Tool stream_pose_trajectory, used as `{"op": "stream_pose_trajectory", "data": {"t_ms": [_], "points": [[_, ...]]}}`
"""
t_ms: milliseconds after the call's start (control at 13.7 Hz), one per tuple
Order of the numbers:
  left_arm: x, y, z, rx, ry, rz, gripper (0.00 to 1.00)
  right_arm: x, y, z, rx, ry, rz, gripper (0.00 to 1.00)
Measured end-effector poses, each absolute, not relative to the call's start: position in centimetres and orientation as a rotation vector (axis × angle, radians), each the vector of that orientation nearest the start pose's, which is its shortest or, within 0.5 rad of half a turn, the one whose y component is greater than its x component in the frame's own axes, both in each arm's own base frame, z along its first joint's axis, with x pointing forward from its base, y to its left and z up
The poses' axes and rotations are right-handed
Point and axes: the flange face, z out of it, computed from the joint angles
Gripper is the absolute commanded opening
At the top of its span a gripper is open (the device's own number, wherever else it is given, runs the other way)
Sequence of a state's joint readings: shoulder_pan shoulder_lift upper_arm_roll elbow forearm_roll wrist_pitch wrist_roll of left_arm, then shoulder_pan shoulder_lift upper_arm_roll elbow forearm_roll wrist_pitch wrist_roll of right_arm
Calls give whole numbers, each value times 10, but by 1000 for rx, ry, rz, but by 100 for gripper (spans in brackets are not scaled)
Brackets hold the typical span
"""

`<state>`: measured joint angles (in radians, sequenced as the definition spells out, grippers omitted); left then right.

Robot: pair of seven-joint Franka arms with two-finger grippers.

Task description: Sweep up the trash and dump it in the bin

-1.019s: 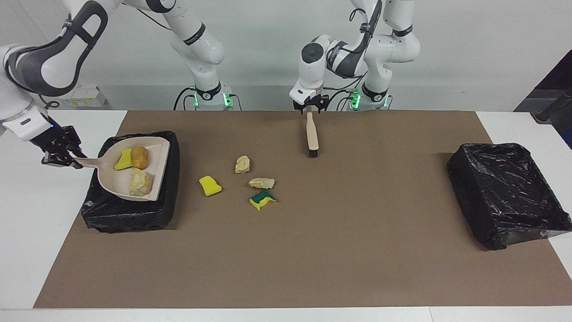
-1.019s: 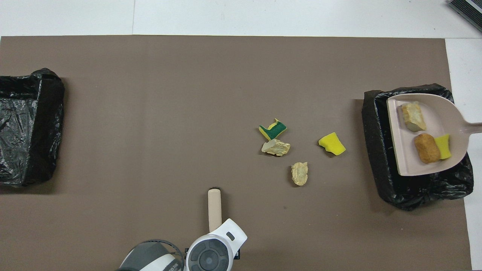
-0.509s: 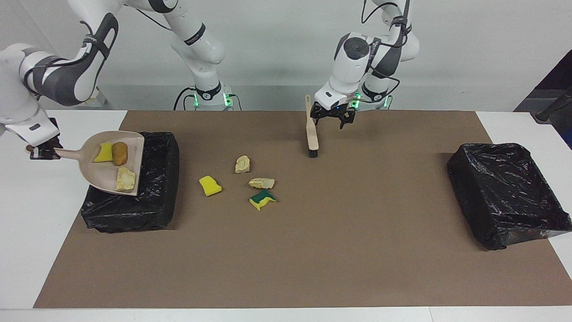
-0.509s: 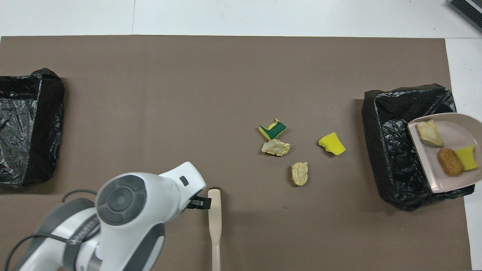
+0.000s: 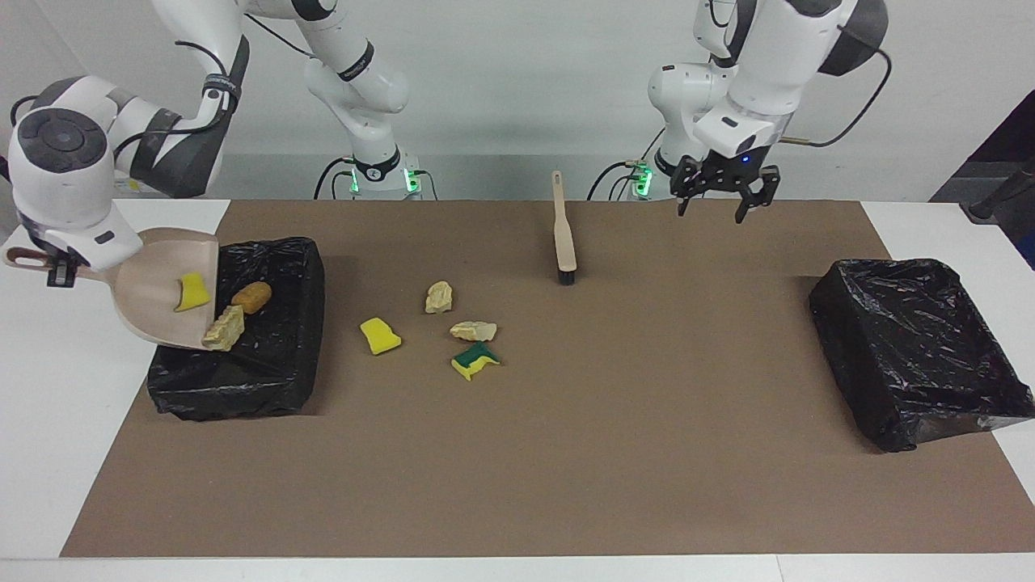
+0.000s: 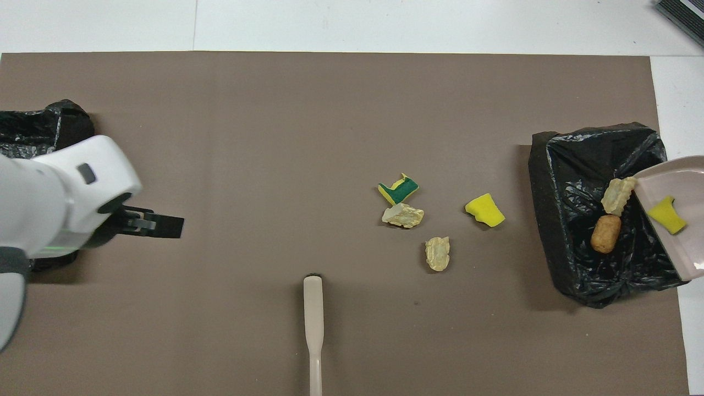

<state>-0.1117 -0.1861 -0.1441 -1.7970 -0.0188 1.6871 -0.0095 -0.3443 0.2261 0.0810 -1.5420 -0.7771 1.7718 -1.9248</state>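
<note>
Now: right hand [image 5: 57,271] grips dustpan [image 5: 166,295] tilted over bin [image 5: 267,380] | left hand [image 5: 722,196] open, empty.

You are in a robotics lab: two white arms bolted at a white worktop [image 5: 48,420], brown mat [image 5: 566,453] laid over it, bare grey wall, green status lights at the bases.

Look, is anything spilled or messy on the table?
Yes. Four scraps lie loose on the brown mat: two yellow sponge pieces and two pale chunks. The right gripper tips the dustpan over the black bin. The brush lies unheld.
</note>
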Motion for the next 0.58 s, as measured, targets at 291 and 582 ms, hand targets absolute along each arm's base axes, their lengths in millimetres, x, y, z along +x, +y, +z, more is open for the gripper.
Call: {"op": "stream_pose_trajectory", "data": {"t_ms": [291,582], "points": [[494,-85,677,-3126,383,-117,100,590,-199,590,1530,1993,-1013,0],[520,-84,695,-3133,378,-56,100,582,-178,618,1523,1953,-990,0]]}}
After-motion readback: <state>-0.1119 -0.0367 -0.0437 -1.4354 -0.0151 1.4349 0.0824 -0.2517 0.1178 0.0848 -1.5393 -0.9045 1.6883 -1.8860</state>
